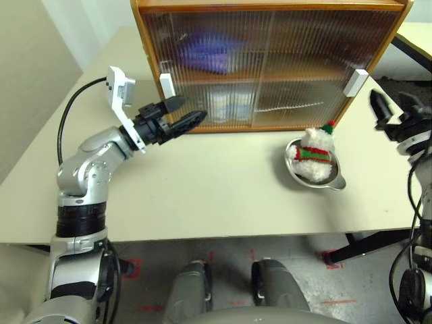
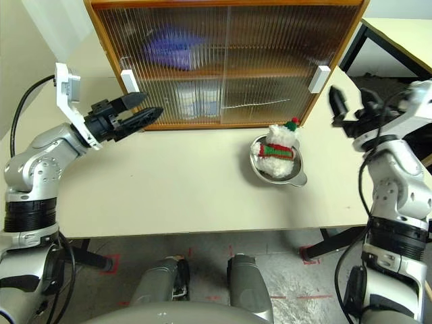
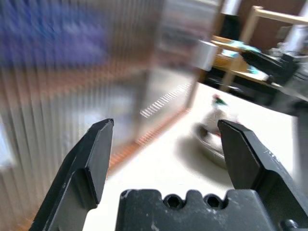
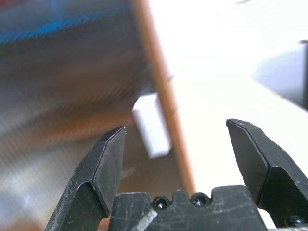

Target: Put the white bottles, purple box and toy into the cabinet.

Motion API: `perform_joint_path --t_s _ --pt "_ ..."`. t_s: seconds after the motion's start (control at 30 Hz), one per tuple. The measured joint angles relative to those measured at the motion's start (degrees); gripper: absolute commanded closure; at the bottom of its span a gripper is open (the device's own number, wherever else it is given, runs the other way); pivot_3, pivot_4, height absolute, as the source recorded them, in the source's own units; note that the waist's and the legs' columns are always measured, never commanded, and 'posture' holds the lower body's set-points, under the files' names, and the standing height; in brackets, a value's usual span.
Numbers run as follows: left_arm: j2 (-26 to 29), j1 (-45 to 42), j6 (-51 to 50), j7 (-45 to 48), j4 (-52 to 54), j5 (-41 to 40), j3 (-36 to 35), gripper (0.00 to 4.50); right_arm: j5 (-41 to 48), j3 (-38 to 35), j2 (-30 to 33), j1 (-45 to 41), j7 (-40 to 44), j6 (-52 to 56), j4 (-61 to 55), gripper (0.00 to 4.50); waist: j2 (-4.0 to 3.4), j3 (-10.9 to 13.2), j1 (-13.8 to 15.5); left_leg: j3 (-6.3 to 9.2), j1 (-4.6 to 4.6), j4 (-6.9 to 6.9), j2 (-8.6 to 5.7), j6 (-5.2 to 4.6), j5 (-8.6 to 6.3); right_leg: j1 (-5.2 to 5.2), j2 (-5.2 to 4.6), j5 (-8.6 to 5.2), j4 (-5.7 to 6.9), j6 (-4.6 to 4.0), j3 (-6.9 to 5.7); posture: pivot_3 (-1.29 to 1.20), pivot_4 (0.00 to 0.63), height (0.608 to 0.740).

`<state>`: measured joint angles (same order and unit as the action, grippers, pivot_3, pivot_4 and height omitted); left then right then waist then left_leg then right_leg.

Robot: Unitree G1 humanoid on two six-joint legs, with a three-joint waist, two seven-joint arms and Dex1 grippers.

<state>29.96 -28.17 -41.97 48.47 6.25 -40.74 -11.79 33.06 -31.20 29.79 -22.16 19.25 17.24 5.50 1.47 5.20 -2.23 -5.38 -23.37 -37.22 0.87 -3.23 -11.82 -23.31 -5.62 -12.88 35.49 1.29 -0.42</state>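
Note:
The cabinet [image 1: 317,40] stands at the back of the table with both ribbed sliding doors closed. Through the doors the purple box [image 1: 212,50] shows as a blur on the upper shelf, and the white bottles [image 1: 229,106] as pale shapes on the lower level. The toy [image 1: 314,154] sits in a steel bowl [image 1: 335,181] on the table in front of the right door. My left gripper [image 1: 194,108] is open and empty, just in front of the left white handle [image 1: 167,86]. My right gripper [image 2: 351,98] is open and empty, to the right of the right handle [image 2: 319,78].
The pale table [image 1: 202,196] reaches from the cabinet to its front edge. Another table [image 2: 398,37] stands at the far right, behind my right arm. A black cable [image 1: 74,101] loops from my left wrist.

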Motion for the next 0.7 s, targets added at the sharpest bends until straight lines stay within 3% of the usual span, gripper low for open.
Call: perform_joint_path --t_s 0.1,0.3,0.37,0.43,0.7 --pt "2.0 1.6 -1.3 1.9 0.8 -4.3 -3.5 0.01 -0.6 0.1 -1.1 0.4 0.8 -2.5 2.8 0.00 0.06 0.0 0.0 -0.07 -0.01 0.09 -0.03 0.00 -0.01 -0.01 -0.04 -0.15 -0.06 0.04 0.05 -0.02 0.036 0.740" --pt "7.1 7.4 2.8 9.6 2.2 -3.9 -3.6 0.01 -5.9 3.7 -0.9 0.5 2.5 -5.3 12.8 0.00 0.06 0.0 0.1 -0.15 -0.01 0.19 -0.06 0.00 -0.02 -0.07 -0.08 -0.22 -0.06 -0.15 0.10 0.02 0.037 0.740" --pt "9.4 9.3 6.7 12.7 2.7 -1.7 -2.7 0.00 -6.3 3.7 -0.8 0.2 3.3 -5.4 15.4 0.17 0.00 0.0 0.2 -0.18 -0.01 0.19 -0.06 0.01 -0.02 -0.07 -0.14 -0.70 -0.06 -0.97 0.10 0.03 0.037 0.740" --pt "10.7 11.3 11.1 15.7 2.8 0.7 -1.5 0.00 -6.3 3.7 0.1 -1.3 4.4 -5.5 18.1 0.59 -0.06 0.0 0.2 -0.25 0.00 0.17 -0.07 0.01 -0.02 -0.07 -0.19 -0.67 -0.05 -0.96 0.13 0.04 0.036 0.740" --pt "9.0 14.0 15.8 18.9 5.8 1.2 1.5 0.00 -7.6 3.4 2.7 -9.1 5.1 -10.3 26.0 3.69 -0.02 0.0 0.2 -0.27 0.05 0.16 -0.04 0.01 -0.02 -0.03 -0.19 -0.57 -0.04 -0.87 0.13 0.03 0.043 0.740"
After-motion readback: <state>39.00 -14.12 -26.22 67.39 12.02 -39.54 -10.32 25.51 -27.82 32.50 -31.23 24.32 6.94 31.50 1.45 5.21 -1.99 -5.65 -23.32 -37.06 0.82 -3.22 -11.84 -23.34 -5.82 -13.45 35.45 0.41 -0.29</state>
